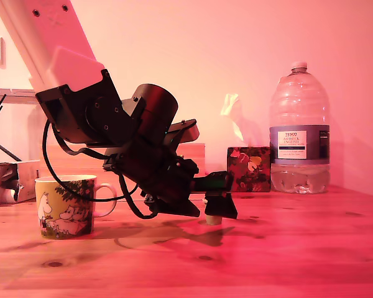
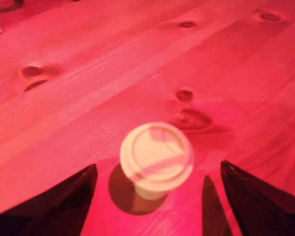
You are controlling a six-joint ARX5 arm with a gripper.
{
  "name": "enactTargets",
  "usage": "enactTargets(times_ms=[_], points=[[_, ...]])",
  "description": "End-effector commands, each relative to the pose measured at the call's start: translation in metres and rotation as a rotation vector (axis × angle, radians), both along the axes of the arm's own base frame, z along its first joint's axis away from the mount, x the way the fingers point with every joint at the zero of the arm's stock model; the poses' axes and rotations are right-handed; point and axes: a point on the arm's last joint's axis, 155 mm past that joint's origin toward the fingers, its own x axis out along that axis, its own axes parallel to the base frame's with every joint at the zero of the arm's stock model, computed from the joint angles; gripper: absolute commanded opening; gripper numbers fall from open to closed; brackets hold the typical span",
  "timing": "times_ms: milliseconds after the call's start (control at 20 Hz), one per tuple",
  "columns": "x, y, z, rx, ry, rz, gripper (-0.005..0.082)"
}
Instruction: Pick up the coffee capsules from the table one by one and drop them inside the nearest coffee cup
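The black gripper hangs low over the pine table, angled down toward the exterior view's right, with its jaws spread apart on either side of a single coffee capsule. In the wrist view the two dark fingers stand well clear of the capsule, which sits upright between them with its wide pale rim uppermost and its narrower end on the wood, casting a round shadow beside it; neither finger touches it. The yellow coffee cup with white cartoon figures stands on the table at the exterior view's left, its handle turned toward the arm, well apart from the capsule. A black cable loops from the arm down past the cup's rim. Behind, near the wall, a small patterned box sits just beside a large clear water bottle at the exterior view's right. The whole scene is washed in pink-red light, and dark knots mark the tabletop near the capsule
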Motion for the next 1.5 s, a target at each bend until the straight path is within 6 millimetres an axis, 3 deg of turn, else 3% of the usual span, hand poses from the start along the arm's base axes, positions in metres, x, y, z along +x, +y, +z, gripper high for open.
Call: enactTargets(times_ms=[0,150,300,400,650,800,1450], points=[[-0.002,0.0,-0.019,0.015,0.026,0.002,0.0725],[-0.001,0.0,-0.019,0.013,0.025,0.003,0.0613],[-0.001,0.0,-0.021,0.013,0.029,0.004,0.0282],[-0.003,-0.002,-0.024,0.01,0.037,-0.008,0.0192],[-0.004,-0.003,-0.024,0.011,0.029,-0.016,0.0173],[-0.004,-0.003,-0.024,0.015,0.025,-0.02,0.0104],[-0.017,-0.013,0.002,0.014,0.012,-0.077,0.0105]])
